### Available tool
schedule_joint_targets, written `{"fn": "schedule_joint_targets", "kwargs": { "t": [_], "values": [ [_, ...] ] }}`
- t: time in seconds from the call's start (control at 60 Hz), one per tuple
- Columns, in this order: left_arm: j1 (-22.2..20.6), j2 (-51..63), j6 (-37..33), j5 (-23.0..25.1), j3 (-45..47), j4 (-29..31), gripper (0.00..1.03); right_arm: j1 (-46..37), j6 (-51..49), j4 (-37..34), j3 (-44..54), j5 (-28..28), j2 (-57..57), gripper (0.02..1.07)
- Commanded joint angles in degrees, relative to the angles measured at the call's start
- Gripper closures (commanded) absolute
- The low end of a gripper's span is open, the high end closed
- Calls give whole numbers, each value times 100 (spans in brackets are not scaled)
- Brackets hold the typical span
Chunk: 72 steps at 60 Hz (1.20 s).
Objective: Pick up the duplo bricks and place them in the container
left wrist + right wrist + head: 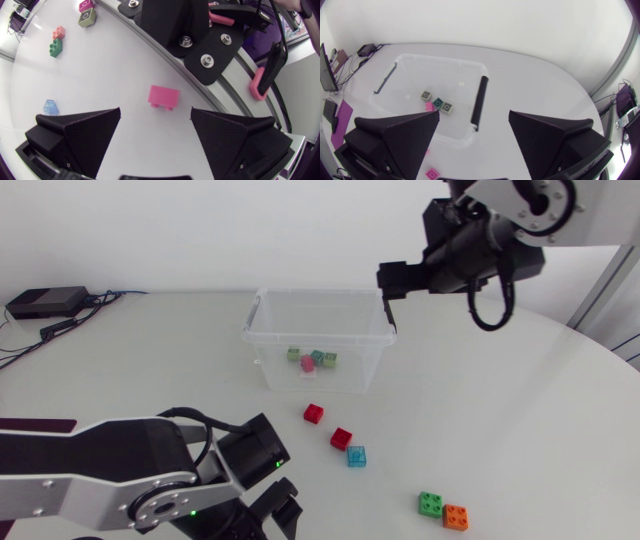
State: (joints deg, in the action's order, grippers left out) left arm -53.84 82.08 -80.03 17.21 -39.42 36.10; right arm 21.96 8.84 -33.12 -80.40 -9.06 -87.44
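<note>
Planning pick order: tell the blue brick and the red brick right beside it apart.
The blue brick is pale and see-through; the red brick is solid and opaque. The red brick lies nearer the container, the blue brick farther out. Both are small and lie on the table outside it.

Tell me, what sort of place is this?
Likely a robotics test bench: a left arm and right arm at a white table, toy bricks scattered beside a clear container.
</note>
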Motion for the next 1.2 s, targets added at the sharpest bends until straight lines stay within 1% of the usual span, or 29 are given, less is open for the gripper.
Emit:
{"fn": "schedule_joint_targets", "kwargs": {
  "t": [0.0,0.117,0.167,0.217,0.3,0.35,0.4,0.467,0.483,0.567,0.583,0.617,0.633,0.65,0.683,0.767,0.783,0.8,0.833,0.867,0.933,0.95,0.967,0.983,1.0,1.05,1.1,1.183],
  "values": [
    [-82,282,-250,-34,-215,55,6,-227,162,-168,499,9,385,7],
    [-126,440,-285,-34,-312,91,7,-482,171,-247,1193,256,957,7],
    [-135,502,-312,-34,-382,196,8,-578,408,-546,1431,423,1089,7],
    [-153,563,-329,-34,-444,301,10,-622,540,-898,1475,625,1071,7],
    [-153,695,-382,-34,-584,477,12,-631,566,-1566,1510,730,948,7],
    [-161,783,-391,-25,-655,530,16,-631,575,-1820,1571,801,904,7],
    [-205,897,-399,-25,-751,591,20,-631,575,-1926,1738,818,948,7],
    [-249,1011,-391,-34,-804,653,22,-666,566,-1917,1844,818,1009,7],
    [-284,1143,-391,-78,-875,767,25,-737,557,-1935,1905,818,1036,7],
    [-381,1310,-364,-157,-971,917,27,-798,531,-2005,1967,818,1124,7],
    [-416,1328,-355,-157,-980,925,31,-807,531,-2005,1976,818,1141,7],
    [-434,1328,-347,-157,-989,925,35,-807,522,-2014,2002,818,1176,7],
    [-469,1310,-312,-157,-989,917,40,-807,522,-2023,2028,818,1194,7],
    [-495,1310,-285,-157,-998,925,42,-807,522,-2031,2037,818,1194,7],
    [-522,1284,-224,-157,-1006,917,44,-807,522,-2066,2081,818,1203,7],
    [-557,1275,-118,-157,-1024,917,45,-701,549,-2119,2204,818,1203,7],
    [-557,1275,-109,-157,-1024,917,46,-675,557,-2163,2222,827,1203,7],
    [-557,1284,-101,-148,-1024,908,51,-640,575,-2190,2239,827,1203,7],
    [-557,1284,-83,-148,-1024,908,54,-613,592,-2269,2248,836,1185,7],
    [-566,1284,-65,-139,-1015,908,62,-578,619,-2392,2231,897,1150,7],
    [-583,1275,22,-104,-1006,882,84,-561,619,-2770,2195,1170,1027,7],
    [-583,1275,22,-104,-1006,873,85,-561,619,-2805,2187,1196,1018,7],
    [-583,1275,58,-95,-1006,855,91,-552,619,-3033,2169,1425,930,7],
    [-583,1266,75,-78,-1006,855,94,-552,619,-3104,2169,1521,895,7],
    [-583,1249,93,-60,-1006,838,97,-552,610,-3271,2169,1759,790,7],
    [-548,1178,163,-51,-998,820,97,-552,575,-3640,2160,1882,535,7],
    [-522,1117,172,-51,-989,820,97,-561,566,-3745,2187,1987,342,7],
    [-346,809,286,-51,-989,811,97,-631,540,-3807,2257,1987,87,7]
  ]
}}
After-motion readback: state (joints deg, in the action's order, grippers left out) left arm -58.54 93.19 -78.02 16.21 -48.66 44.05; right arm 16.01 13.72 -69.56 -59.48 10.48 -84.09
